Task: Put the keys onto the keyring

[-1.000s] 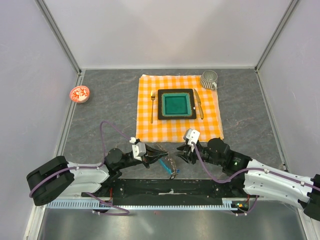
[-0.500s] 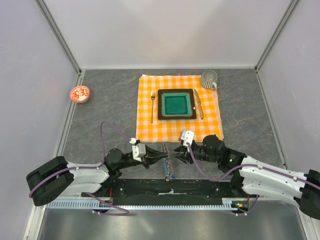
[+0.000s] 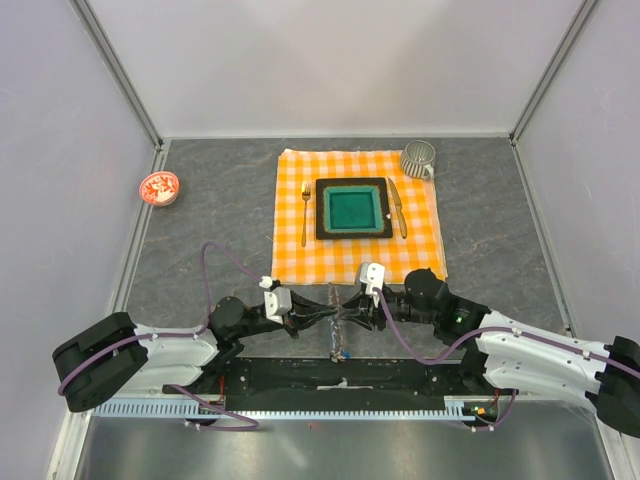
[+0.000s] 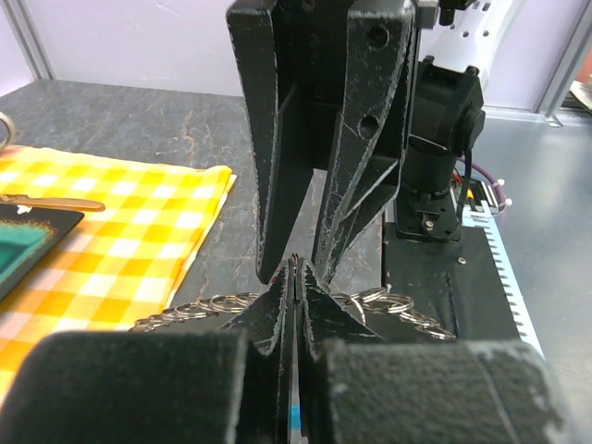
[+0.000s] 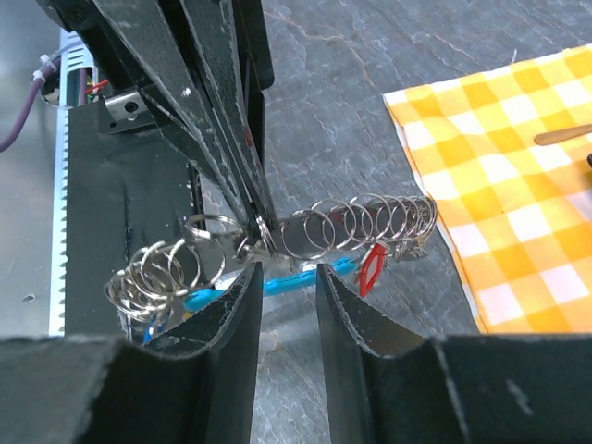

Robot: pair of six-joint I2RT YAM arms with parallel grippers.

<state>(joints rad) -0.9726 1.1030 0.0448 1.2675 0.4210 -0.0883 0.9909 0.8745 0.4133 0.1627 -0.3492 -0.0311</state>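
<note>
Each arm, left arm (image 3: pixel 170 348) and right arm (image 3: pixel 540 362), wears white shells over black joints, with a purple cable (image 3: pixel 204 268) looping along it and a small white camera block (image 3: pixel 277 299) at the wrist. The right gripper (image 5: pixel 285 277) has matte black, tapering, scuffed fingers (image 4: pixel 365 139) with round screw holes. Both bases bolt to a black plate (image 3: pixel 340 378) along the table's (image 3: pixel 200 200) near edge.

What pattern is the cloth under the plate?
Orange-and-white check; the cloth shows best in the top external view.

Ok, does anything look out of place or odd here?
Mainly the keyring: a bunched chain of small rings, pinched by the left gripper and trailing either side. A red dish sits alone, far off to the left.
</note>
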